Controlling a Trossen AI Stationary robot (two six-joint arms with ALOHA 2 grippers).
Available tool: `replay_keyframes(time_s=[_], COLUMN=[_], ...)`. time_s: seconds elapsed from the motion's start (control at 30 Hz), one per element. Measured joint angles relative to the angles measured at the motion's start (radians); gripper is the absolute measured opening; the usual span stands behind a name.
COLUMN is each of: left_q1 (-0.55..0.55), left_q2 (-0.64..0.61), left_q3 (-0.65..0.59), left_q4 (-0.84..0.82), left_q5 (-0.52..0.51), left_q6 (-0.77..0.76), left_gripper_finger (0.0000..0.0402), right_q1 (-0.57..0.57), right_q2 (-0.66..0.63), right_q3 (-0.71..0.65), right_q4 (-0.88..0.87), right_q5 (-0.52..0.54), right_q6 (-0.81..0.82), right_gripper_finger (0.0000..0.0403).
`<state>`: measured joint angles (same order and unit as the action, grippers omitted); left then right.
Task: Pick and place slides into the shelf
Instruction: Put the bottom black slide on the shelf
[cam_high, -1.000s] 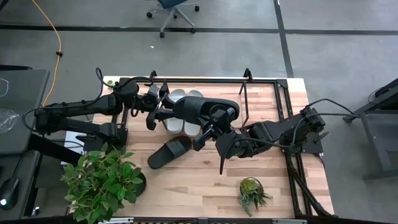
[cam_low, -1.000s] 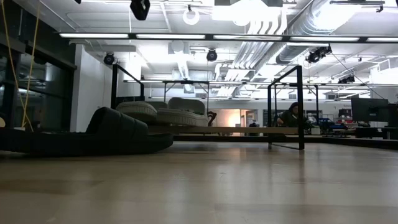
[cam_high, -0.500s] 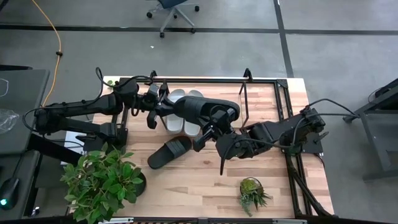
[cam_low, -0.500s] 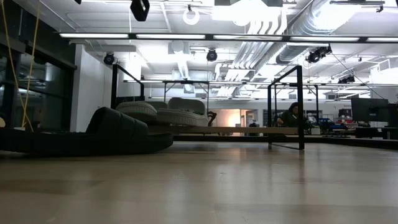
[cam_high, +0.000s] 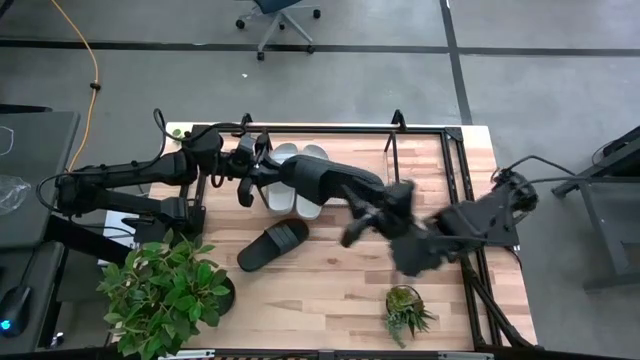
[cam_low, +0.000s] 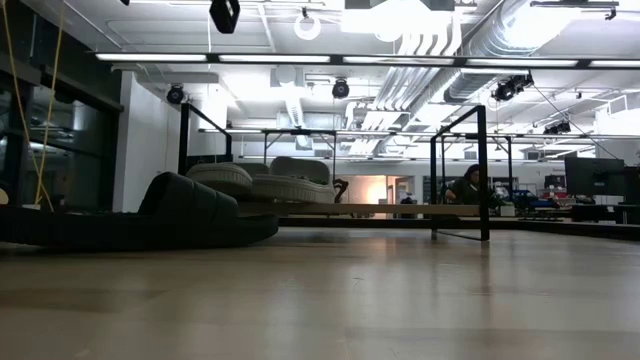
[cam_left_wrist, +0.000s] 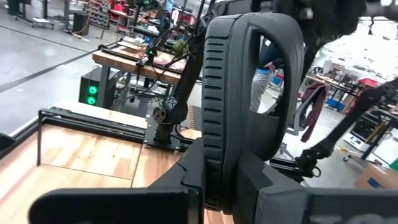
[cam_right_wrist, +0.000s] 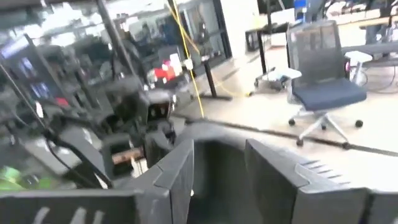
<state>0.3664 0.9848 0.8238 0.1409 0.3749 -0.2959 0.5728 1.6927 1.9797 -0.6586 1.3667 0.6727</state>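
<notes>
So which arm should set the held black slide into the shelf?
Left: the left gripper grips the black slide over the shelf, beside the grey slides; the right gripper hangs open, empty.

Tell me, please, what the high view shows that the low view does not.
Only the high view shows the arms: the left gripper holds a black slide over the shelf, with the right gripper just beside that slide. It also shows a big plant and a small plant. Only the low view shows the room behind the table, with a person far off. Both show the grey pair on the shelf and the other black slide on the table.
</notes>
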Motion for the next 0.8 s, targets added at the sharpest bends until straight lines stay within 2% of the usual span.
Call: replay_keyframes(time_s=[0.1, 0.17, 0.4, 0.5, 0.63, 0.8], left_q1=[0.000, 0.000, 0.000, 0.000, 0.000, 0.000], left_q2=[0.000, 0.000, 0.000, 0.000, 0.000, 0.000], left_q3=[0.000, 0.000, 0.000, 0.000, 0.000, 0.000], left_q4=[-0.001, -0.001, -0.001, -0.002, -0.026, -0.072], left_q5=[0.002, 0.000, 0.000, 0.022, 0.059, 0.088], left_q6=[0.000, 0.000, -0.001, -0.001, -0.004, 0.002], left_gripper_finger=[0.0037, 0.0033, 0.0028, 0.0037, 0.0032, 0.0025], right_q1=[0.080, 0.116, 0.090, 0.054, -0.001, -0.055], right_q2=[-0.053, -0.087, -0.110, -0.117, -0.140, -0.162], right_q3=[0.000, 0.001, 0.001, 0.001, 0.018, 0.083], right_q4=[-0.027, -0.044, -0.102, -0.221, -0.400, -0.492], right_q5=[0.096, 0.090, -0.106, -0.182, -0.355, -0.481], right_q6=[0.007, 0.036, 0.089, 0.196, 0.346, 0.328], right_gripper_finger=[0.0137, 0.0138, 0.0138, 0.0138, 0.0138, 0.0138])
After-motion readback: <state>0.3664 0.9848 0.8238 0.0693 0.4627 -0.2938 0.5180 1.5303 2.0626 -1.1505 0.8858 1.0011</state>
